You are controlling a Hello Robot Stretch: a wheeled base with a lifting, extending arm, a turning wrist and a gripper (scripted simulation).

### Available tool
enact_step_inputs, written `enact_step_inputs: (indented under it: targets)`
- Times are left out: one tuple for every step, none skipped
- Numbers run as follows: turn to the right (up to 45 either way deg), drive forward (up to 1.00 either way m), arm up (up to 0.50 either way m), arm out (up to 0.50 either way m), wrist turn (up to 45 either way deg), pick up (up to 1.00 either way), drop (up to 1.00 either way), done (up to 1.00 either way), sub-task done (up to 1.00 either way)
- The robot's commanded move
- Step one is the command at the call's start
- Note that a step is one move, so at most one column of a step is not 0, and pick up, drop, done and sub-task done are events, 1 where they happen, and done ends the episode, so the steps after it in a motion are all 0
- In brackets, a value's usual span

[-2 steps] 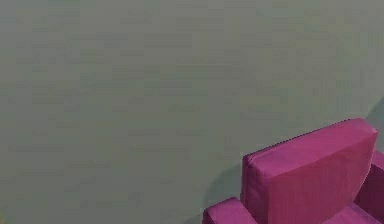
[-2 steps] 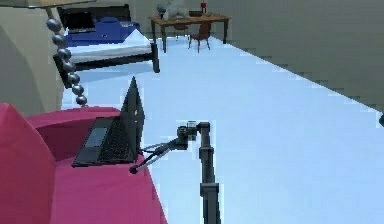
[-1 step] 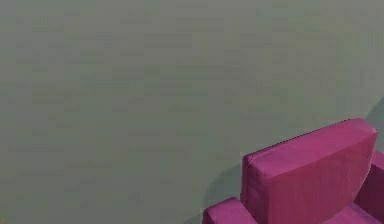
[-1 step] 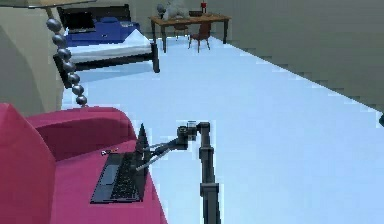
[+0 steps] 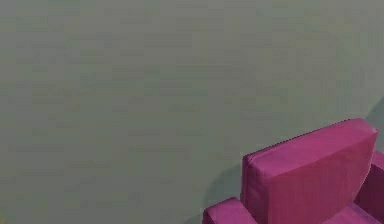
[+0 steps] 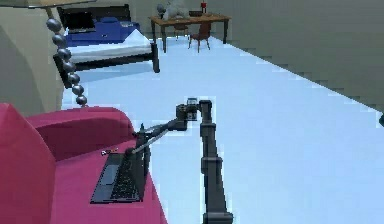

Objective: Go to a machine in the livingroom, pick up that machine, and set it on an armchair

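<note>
Here's the pink armchair (image 5: 310, 170), low at the forward view's right edge with a bare grey wall (image 5: 150, 90) behind it. In the arm side view the armchair (image 6: 80, 130) sits right alongside the arm (image 6: 210, 160), and there's the machine (image 6: 120, 178): a dark, flat, laptop-like thing lying on the armchair's seat cushion, just inside its front edge. The tool (image 6: 140, 133) reaches in over the armchair's seat, fingers aimed down toward the machine. With the machine lying on the cushion right at the tool's far end, I cannot tell whether it has hold of anything, nor how its fingers are set.

My read is that this is the setting-down step, close to the finish. The next move calls for leaving the machine settled flat on the seat, then drawing the arm straight back off the armchair without dragging the machine toward the edge.
</note>
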Motion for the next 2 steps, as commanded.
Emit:
enact_step_inputs:
  targets:
    - [0.0,0.0,0.0,-0.08,0.0,0.0,0.0,0.0,0.0]
    - [0.0,0.0,0.0,0.0,0.0,0.0,0.0,1.0,0.0]
